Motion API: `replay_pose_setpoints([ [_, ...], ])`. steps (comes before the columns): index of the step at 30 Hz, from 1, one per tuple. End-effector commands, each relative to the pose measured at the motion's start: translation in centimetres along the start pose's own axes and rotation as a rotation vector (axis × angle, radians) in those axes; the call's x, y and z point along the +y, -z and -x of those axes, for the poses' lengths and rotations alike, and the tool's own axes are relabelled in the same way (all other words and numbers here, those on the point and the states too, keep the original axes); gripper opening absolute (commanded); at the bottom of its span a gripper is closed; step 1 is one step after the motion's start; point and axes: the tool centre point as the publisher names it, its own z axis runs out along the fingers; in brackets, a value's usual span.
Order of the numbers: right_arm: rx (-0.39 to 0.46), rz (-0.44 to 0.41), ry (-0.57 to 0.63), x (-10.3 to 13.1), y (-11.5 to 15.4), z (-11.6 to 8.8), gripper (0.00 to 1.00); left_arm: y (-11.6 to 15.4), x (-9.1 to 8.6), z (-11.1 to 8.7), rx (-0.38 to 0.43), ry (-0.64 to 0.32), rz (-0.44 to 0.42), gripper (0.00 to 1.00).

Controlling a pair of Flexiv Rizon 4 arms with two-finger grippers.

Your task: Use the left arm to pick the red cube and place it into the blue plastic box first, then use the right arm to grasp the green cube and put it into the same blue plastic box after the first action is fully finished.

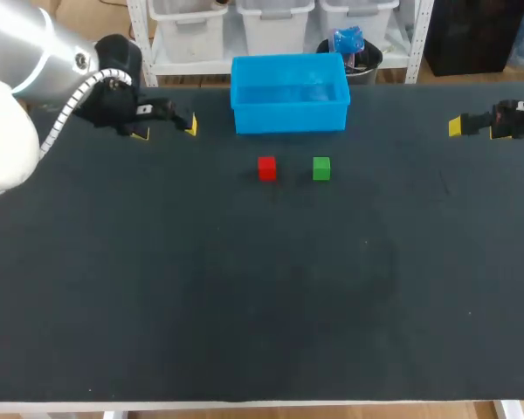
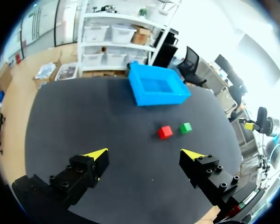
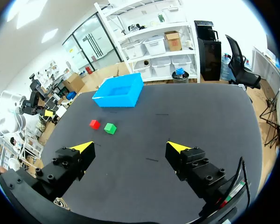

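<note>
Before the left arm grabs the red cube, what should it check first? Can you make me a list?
1. Is the left gripper open and empty? Ok.
2. Does the red cube sit free on the table, with a gap to the green cube? Ok.
3. Is there room in the blue plastic box? Ok, it looks empty.
4. Is the right gripper open and out at its own side, away from the cubes? Ok.
5. Is the left gripper above the red cube? Not ok, it is off to the side.
</note>
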Motion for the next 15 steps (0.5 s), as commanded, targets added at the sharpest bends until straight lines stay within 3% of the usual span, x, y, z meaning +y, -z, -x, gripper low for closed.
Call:
replay_pose_setpoints([
  [1, 0.001, -0.002, 0.000, 0.0, 0.0, 0.0, 1.00, -0.1, -0.1, 0.1, 0.003, 0.000, 0.007, 1.00],
  [6, 0.001, -0.002, 0.000, 0.0, 0.0, 0.0, 1.00, -0.1, -0.1, 0.1, 0.003, 0.000, 0.007, 1.00],
  [15, 0.001, -0.002, 0.000, 0.0, 0.0, 0.0, 1.00, -3.4, -2.5, 1.2, 0.113, 0.076, 0.140, 1.00],
])
